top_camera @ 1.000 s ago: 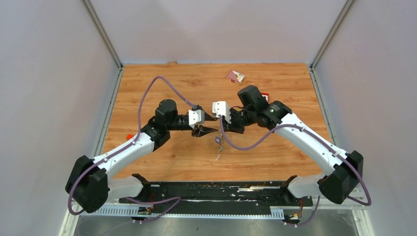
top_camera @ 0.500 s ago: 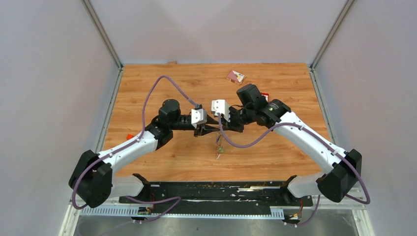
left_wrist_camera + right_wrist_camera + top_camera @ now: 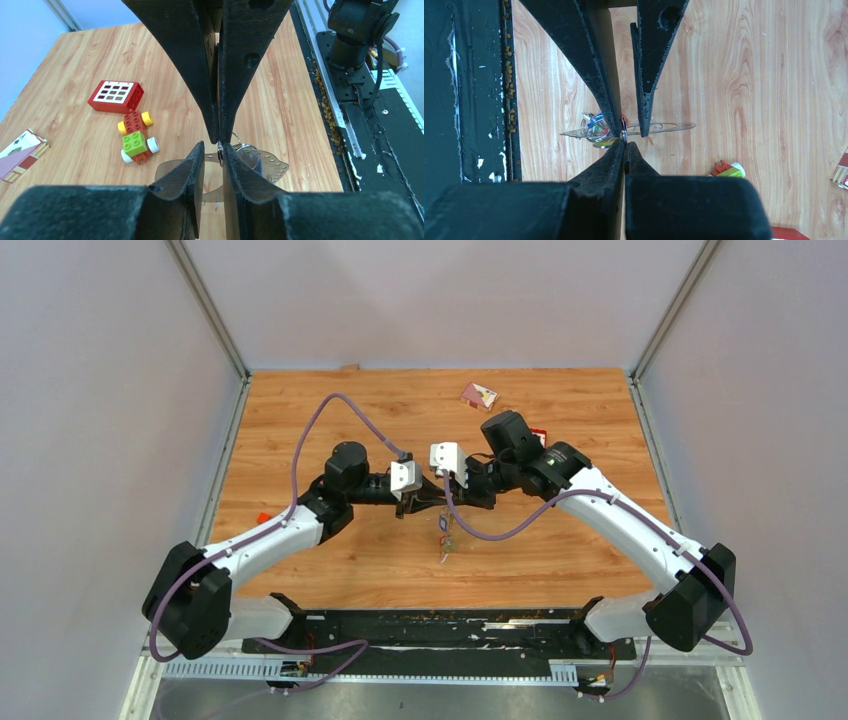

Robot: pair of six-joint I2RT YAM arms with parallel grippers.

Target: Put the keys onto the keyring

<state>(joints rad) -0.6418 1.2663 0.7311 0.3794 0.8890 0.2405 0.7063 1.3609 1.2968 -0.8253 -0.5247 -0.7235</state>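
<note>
Above the table's middle my two grippers meet tip to tip. My right gripper (image 3: 624, 144) is shut on a thin metal ring (image 3: 220, 146) that I see edge-on. Below it hangs the keyring (image 3: 270, 165), a flat grey loop with a dotted rim. The keys (image 3: 593, 128) dangle beside it as silvery loops with a blue bit and a yellow tag (image 3: 603, 144). My left gripper (image 3: 214, 146) straddles the thin ring. Its jaws are narrow but still apart, with a gap on the left side. From above, the bunch (image 3: 444, 536) hangs under both grippers.
A green-yellow-red toy car (image 3: 136, 142) and a red block with a white grid (image 3: 116, 96) lie on the wooden table (image 3: 330, 410) to the right of the grippers. A playing card (image 3: 478, 395) lies at the back. A small orange piece (image 3: 263, 517) sits near the left edge.
My left arm has barely moved, but its jaws have narrowed around the thin ring. The right gripper has kept still and stayed shut.
</note>
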